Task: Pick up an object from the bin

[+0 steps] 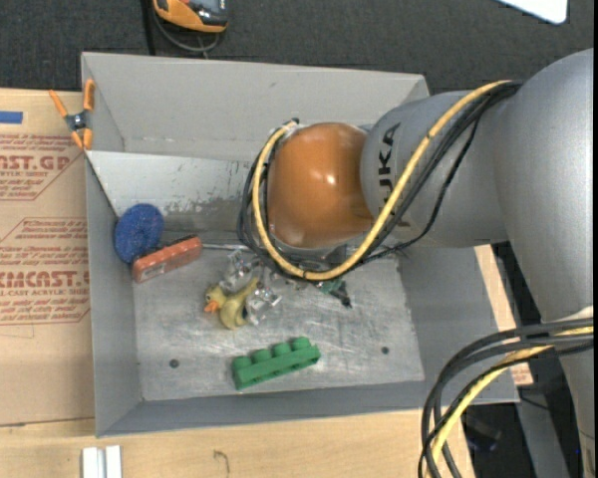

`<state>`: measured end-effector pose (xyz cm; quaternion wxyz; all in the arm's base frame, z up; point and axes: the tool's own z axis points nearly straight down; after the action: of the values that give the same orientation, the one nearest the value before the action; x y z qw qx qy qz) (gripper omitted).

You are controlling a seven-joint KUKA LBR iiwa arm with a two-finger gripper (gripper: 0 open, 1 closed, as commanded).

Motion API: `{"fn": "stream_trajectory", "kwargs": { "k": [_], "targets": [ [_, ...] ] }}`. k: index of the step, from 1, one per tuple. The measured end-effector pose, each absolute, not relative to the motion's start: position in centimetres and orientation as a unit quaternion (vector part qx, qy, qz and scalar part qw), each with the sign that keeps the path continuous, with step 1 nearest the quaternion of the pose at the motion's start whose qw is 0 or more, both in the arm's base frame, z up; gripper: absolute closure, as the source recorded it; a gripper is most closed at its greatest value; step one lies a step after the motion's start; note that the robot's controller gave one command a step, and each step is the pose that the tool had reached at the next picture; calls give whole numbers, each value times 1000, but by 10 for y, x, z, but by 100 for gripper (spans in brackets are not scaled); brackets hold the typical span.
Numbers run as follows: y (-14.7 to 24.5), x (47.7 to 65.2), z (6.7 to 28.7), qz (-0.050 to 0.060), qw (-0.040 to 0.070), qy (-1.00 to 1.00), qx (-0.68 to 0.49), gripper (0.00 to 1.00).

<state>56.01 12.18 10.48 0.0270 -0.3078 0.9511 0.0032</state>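
My gripper reaches down under the orange wrist cover to the bin floor near the middle. It stands right against a small yellow rubber duck, which lies just to its lower left; whether it grips the duck is hidden. A green toy brick lies flat nearer the front wall, apart from the gripper. To the left lies an orange oblong block, tilted.
A blue fuzzy ball rests in the back left corner, touching the orange block's left end. The arm and its cables cover the bin's back right part. Bare floor shows at the front left and front right.
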Motion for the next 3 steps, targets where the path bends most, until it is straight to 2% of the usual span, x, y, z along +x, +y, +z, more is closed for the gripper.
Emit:
{"fn": "stream_trajectory", "kwargs": {
  "k": [1, 3],
  "targets": [
    [122, 560, 107, 3, 22, 951, -308, 100],
    [121, 556, 115, 1, 3, 951, -308, 100]
  ]
}}
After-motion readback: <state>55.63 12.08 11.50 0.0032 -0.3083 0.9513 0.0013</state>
